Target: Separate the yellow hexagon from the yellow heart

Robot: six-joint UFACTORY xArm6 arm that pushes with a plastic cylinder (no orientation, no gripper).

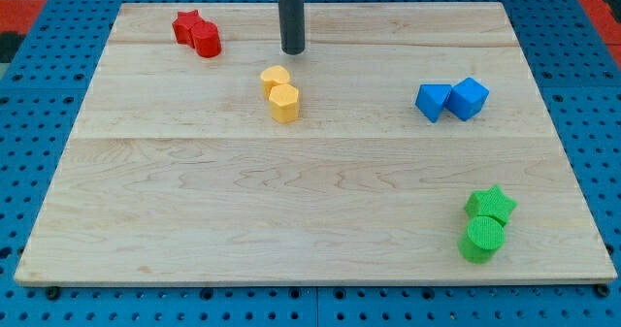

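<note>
My tip (293,50) has no fingers and holds nothing. It is just above the yellow heart (275,79), which touches the yellow hexagon (284,103) below it, near the board's (194,211) top. I think it is moving to push between them. Lots of bare wood lies below.

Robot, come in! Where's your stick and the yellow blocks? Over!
My tip just above the yellow pair, toward the view's top, apart. Yellow heart and yellow hexagon touching, not separated. Nothing in the way.
</note>
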